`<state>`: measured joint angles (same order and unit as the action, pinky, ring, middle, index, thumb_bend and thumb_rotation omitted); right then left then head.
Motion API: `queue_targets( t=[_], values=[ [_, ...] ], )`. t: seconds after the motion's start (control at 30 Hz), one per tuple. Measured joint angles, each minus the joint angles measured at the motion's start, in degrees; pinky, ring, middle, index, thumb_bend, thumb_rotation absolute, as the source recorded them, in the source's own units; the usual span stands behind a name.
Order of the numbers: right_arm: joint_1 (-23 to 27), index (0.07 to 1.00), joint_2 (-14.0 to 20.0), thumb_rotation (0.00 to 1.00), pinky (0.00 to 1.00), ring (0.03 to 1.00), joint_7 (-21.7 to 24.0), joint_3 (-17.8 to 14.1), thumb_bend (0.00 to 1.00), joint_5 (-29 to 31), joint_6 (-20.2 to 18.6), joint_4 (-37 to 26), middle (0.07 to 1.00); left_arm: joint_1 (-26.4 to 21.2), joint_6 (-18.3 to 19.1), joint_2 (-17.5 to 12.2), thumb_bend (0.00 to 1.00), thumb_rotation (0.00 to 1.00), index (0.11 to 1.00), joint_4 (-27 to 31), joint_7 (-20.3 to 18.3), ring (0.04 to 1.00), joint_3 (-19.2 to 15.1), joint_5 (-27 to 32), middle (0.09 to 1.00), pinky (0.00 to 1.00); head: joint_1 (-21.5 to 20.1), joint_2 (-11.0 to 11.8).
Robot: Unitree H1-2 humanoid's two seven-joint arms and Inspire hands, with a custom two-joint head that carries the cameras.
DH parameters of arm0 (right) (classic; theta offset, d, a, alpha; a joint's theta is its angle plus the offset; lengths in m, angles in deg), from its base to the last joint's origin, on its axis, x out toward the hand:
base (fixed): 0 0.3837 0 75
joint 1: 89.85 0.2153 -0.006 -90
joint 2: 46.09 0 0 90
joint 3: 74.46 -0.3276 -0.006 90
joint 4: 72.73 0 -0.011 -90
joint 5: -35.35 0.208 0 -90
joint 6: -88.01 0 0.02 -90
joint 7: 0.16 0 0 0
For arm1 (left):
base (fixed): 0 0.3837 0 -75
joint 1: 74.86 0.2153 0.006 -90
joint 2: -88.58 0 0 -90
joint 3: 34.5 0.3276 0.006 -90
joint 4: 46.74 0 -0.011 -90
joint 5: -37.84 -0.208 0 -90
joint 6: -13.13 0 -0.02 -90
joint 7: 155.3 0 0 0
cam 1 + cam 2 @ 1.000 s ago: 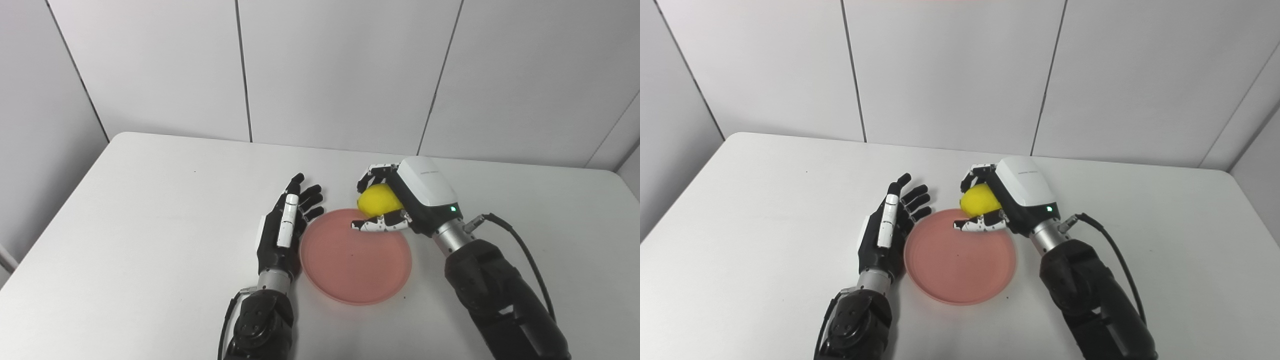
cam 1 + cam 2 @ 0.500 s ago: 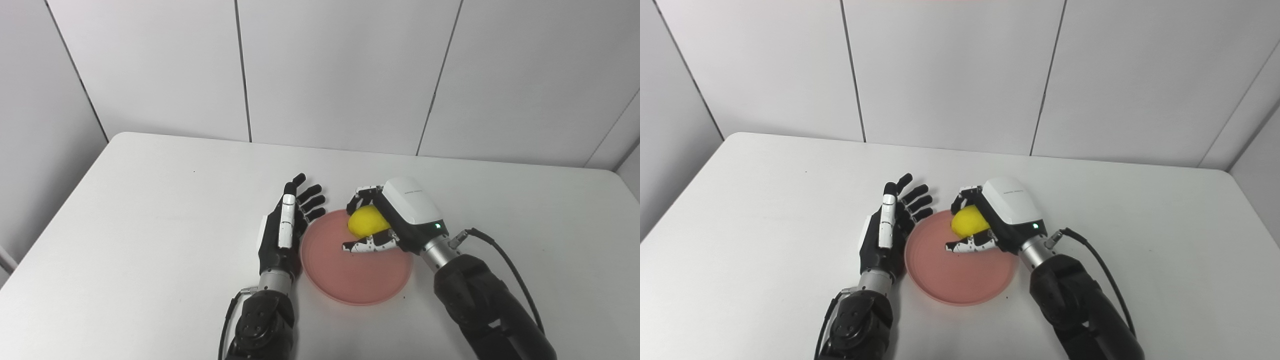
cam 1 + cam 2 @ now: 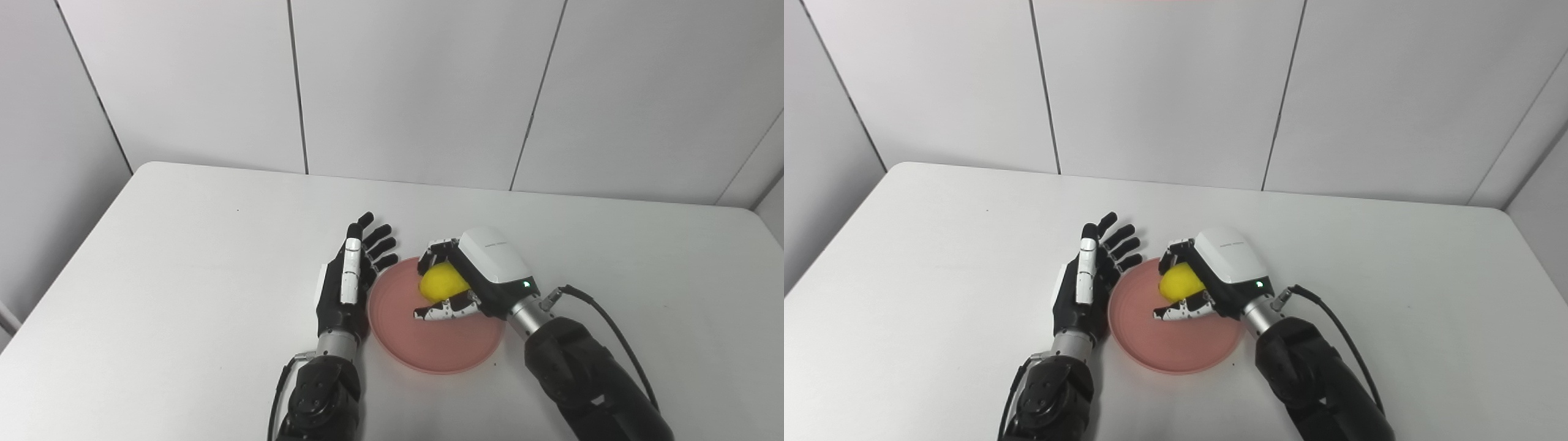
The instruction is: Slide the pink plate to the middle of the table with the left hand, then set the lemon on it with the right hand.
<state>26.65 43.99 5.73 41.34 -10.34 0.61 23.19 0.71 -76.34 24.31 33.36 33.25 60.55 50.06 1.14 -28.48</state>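
One robot hand (image 3: 468,278) around lemon (image 3: 442,284)

— Pink plate (image 3: 429,346)?
— Round, shallow, salmon-pink, with a low raised rim. Flat on the white table, near the middle, toward the front edge.
— Lemon (image 3: 442,283)?
— Bright yellow, oval, smooth. Over the far half of the plate, wrapped by the fingers and thumb of the right hand (image 3: 474,282). Hard to tell whether touching the plate or just above it.
— Anything on the near half?
— Bare pink surface, one tiny dark speck.
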Motion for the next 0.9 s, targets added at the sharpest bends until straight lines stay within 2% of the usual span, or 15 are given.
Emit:
queue_targets(
  t=[0.23, 0.43, 0.63, 0.67, 0.7, 0.73, 0.8, 0.9],
  values=[
    [-0.03, 0.492, -0.09, 0.16, 0.23, 0.300, 0.22, 0.38, 0.49, -0.41, 0.00, 0.00, 0.393, 0.00, -0.18, 0.00, 0.79, 0.88, 0.835, -0.04, -0.01, 0.763, -0.09, 0.24, 0.759, 0.70, -0.09, -0.18],
    [-0.58, 0.496, -0.04, 0.17, 0.26, 0.340, 0.84, 1.04, 0.49, -1.25, 0.00, -0.12, 0.453, 0.00, -0.35, 0.00, 0.79, 0.86, 0.822, -0.04, -0.01, 0.722, -0.13, 1.26, 0.736, 0.66, -0.17, -0.26],
    [-0.71, 0.494, -0.01, 0.18, 0.27, 0.355, 1.20, 1.14, 0.49, -3.23, -0.01, -0.54, 0.480, 0.00, -0.70, 0.00, 0.78, 0.86, 0.824, -0.13, -0.01, 0.739, -0.12, 2.09, 0.758, 0.66, -0.09, -0.44],
    [-0.73, 0.495, -0.01, 0.18, 0.30, 0.392, 1.20, 1.11, 0.49, -3.40, -0.01, -0.57, 0.511, 0.00, -0.81, 0.00, 0.78, 0.86, 0.824, -0.18, -0.01, 0.737, -0.11, 2.11, 0.759, 0.66, -0.09, -0.44],
    [-0.76, 0.523, -0.02, 0.29, 0.33, 0.424, 1.21, 1.08, 0.51, -3.59, -0.02, -0.60, 0.535, 0.00, -0.98, 0.00, 0.78, 0.86, 0.823, -0.29, -0.01, 0.735, -0.08, 2.11, 0.758, 0.66, 0.00, -0.44],
    [-0.79, 0.602, -0.02, 0.60, 0.36, 0.471, 1.23, 1.05, 0.54, -3.81, -0.03, -0.65, 0.571, 0.00, -1.17, 0.00, 0.78, 0.86, 0.823, -0.42, -0.01, 0.736, -0.05, 2.11, 0.756, 0.66, 0.00, -0.44],
    [-0.80, 0.634, -0.02, 0.71, 0.38, 0.487, 1.43, 1.05, 0.56, -4.46, -0.05, -0.94, 0.583, 0.00, -1.34, 0.00, 0.79, 0.86, 0.823, -0.53, -0.01, 0.738, -0.03, 2.08, 0.757, 0.66, -0.09, -0.44],
    [-0.81, 0.648, 0.02, 0.77, 0.40, 0.502, 1.82, 0.97, 0.58, -5.18, -0.04, -1.02, 0.595, 0.00, -1.41, 0.00, 0.79, 0.86, 0.830, -0.60, -0.01, 0.753, 0.03, 2.06, 0.769, 0.68, -0.09, -0.53]
  ],
)
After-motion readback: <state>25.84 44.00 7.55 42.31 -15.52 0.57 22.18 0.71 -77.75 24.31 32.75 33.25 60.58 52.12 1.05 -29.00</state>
